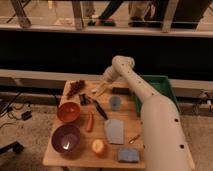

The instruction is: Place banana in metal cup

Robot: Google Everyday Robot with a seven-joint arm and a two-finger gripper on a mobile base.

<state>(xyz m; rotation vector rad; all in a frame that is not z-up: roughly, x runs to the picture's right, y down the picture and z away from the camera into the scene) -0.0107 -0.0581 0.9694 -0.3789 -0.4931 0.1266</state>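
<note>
– Starting from the left of the table (80, 159), what is seen relative to the light blue cup (115, 103)?

– Well to the left of the light blue cup and nearer the front edge, a purple bowl (67, 139) is seen. An orange-red bowl (68, 112) is set behind it, also left of the cup. A bunch of dark grapes (76, 88) is found left of the cup, toward the back edge.

– What is found closer to the cup?

– A small dark-looking tool is seen just left of the light blue cup. A red-orange stick (89, 121) is laid left of the blue cup and in front of it.

– Where is the banana placed?

– The banana (100, 91) is seen just behind the light blue cup and slightly left of it, low at the table top, apart from the metal cup.

– And the gripper?

– The gripper (104, 85) is held directly over the banana, behind the light blue cup, at the end of the white arm (150, 115). Its fingers are closed. Contact with the banana is suggested, but whether it is actually pinched cannot be told.

– What is seen to the right?

– A green bin (159, 86) is set to the right of the light blue cup, behind the arm.
</note>
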